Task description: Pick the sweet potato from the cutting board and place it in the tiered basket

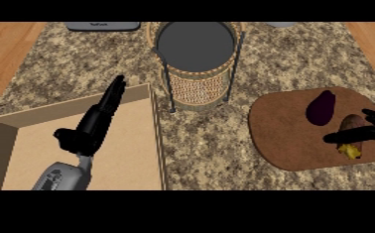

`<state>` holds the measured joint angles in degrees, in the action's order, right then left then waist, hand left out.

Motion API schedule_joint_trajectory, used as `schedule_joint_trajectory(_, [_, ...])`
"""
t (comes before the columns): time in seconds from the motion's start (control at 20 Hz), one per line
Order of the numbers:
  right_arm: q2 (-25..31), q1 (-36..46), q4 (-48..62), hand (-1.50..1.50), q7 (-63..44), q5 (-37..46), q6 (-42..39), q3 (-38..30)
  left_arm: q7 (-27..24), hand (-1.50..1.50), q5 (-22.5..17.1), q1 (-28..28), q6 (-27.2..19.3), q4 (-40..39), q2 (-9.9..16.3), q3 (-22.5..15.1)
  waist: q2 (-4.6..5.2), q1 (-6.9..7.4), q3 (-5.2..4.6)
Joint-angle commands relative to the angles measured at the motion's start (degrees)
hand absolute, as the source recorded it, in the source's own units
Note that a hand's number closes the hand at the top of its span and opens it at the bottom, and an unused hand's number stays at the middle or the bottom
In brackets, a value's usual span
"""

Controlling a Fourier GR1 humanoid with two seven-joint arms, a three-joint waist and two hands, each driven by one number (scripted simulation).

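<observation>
Right hand [350, 136] fingers straight, lying across the sweet potato [350, 128], not yet curled; potato's long axis runs crosswise beneath them. Left hand [92, 125] open, far off.

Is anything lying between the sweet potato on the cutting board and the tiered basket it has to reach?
Nothing visible blocks the way. The sweet potato lies at the cutting board's right side under the right hand. An eggplant lies beside it on the board. Between board and tiered basket only bare counter shows.
</observation>
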<state>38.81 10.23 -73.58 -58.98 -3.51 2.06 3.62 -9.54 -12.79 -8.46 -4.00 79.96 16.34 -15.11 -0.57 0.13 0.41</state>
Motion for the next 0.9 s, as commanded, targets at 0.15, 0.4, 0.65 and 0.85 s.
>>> schedule_joint_trajectory(0.15, [-3.2, 0.9, 4.0, -1.50, 0.4, 2.5, -0.6, -0.7, 2.1, 0.00, -0.2, 1.7, 3.0, -2.6, 0.9, 2.0, 0.62, 0.10, -0.41])
schedule_joint_trajectory(0.4, [-5.4, -0.2, 1.6, 1.50, 6.1, 3.0, 4.4, -4.6, 3.8, 0.00, 1.1, 5.2, 1.2, 2.7, -0.4, 1.0, 0.43, -0.02, -0.39])
schedule_joint_trajectory(0.65, [-7.4, 5.8, 9.1, 1.50, 10.7, 9.4, 6.5, -4.2, 3.4, 0.00, 2.7, 0.4, 1.7, -2.6, -3.0, 1.7, 0.71, 0.21, -0.39])
schedule_joint_trajectory(0.85, [-7.0, 2.7, 7.2, 1.50, 12.6, 10.3, 5.8, -5.5, 4.6, 0.00, 3.8, 1.4, 1.8, -1.3, -4.1, 1.7, 0.61, -0.12, -0.41])
